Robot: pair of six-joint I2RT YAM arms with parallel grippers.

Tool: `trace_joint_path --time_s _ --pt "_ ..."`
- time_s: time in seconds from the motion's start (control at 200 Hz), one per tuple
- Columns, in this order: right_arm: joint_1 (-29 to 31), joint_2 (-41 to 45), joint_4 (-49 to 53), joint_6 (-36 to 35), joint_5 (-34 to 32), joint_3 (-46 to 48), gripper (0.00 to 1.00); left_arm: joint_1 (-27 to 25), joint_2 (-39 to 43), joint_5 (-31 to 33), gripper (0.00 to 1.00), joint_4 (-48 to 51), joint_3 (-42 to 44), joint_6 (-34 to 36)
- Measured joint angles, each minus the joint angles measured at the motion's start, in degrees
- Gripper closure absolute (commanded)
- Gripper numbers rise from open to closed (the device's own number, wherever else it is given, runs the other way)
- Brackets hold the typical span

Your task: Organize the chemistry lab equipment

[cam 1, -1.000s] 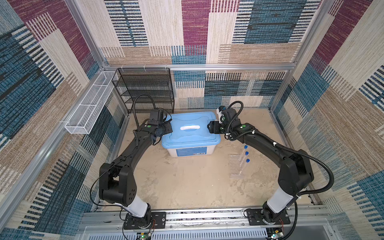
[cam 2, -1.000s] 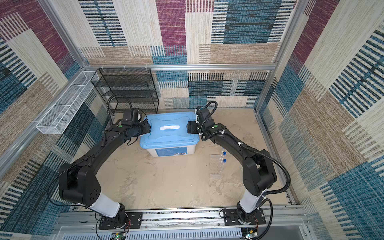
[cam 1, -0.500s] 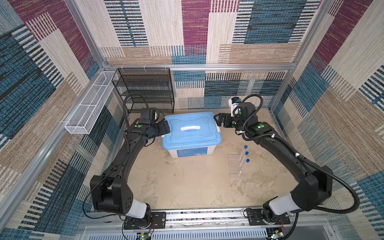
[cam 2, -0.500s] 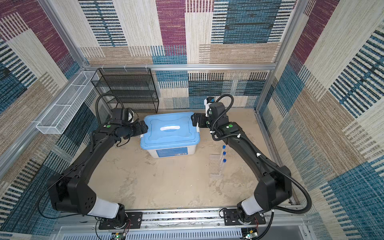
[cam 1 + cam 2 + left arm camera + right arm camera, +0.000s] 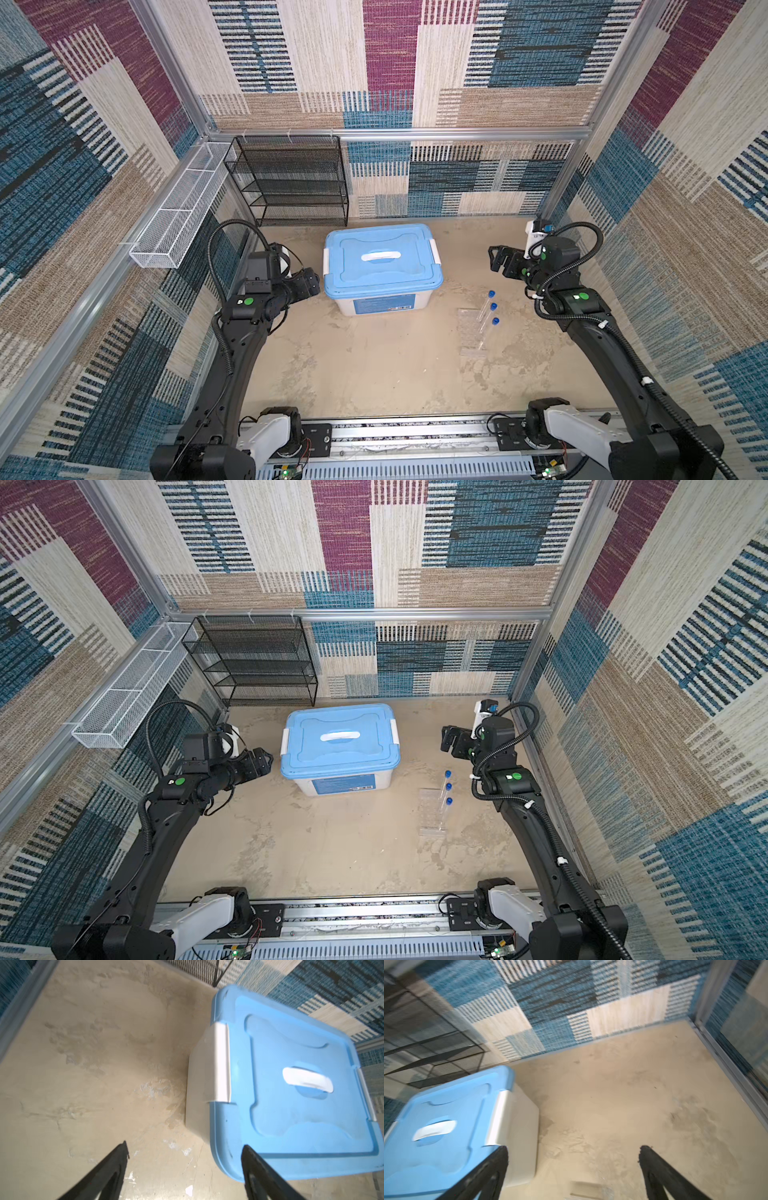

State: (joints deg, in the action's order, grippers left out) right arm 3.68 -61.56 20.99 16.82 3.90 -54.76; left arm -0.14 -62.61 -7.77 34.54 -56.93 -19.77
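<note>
Both grippers stand spread and empty: the left gripper (image 5: 313, 282) just left of the white bin (image 5: 382, 301), the right gripper (image 5: 496, 259) well to its right. Three blue-capped test tubes (image 5: 484, 318) stand in a clear tube rack (image 5: 469, 336) right of the bin, its outline hard to make out. The bin's blue lid (image 5: 338, 739) hides any contents. The right wrist view is blurred, with the rack cut off at its edge.

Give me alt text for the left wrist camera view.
A white bin with a closed blue lid and a white handle stands on a bare sandy tabletop. The left gripper is open and empty beside the bin's near corner.
</note>
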Motion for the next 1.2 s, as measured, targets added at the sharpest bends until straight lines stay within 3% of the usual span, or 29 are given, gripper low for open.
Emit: trace_joint_path --time_s 0.321,0.601,0.841,0.982,1.202 --pt "-14.0 0.3 -6.8 2.6 2.5 10.8 0.01 0.4 2.3 7.3 0.04 -12.6 13.7 -0.7" --pt "-19.2 -11.3 -16.3 4.3 5.1 13.3 0.01 0.4 0.0 15.5 0.01 -28.6 20.1 4.7" --pt "-19.6 -8.6 -37.1 -0.9 6.1 30.1 0.01 0.4 -7.6 15.0 0.01 -40.0 22.4 9.7" --pt "-19.4 -9.9 -50.0 -3.3 6.2 33.9 0.01 0.4 -11.2 14.3 0.0 -49.1 25.1 11.4" --pt "-11.3 -13.3 -65.8 -10.5 3.3 37.6 0.01 0.5 -14.2 11.4 0.01 -61.0 26.7 14.2"
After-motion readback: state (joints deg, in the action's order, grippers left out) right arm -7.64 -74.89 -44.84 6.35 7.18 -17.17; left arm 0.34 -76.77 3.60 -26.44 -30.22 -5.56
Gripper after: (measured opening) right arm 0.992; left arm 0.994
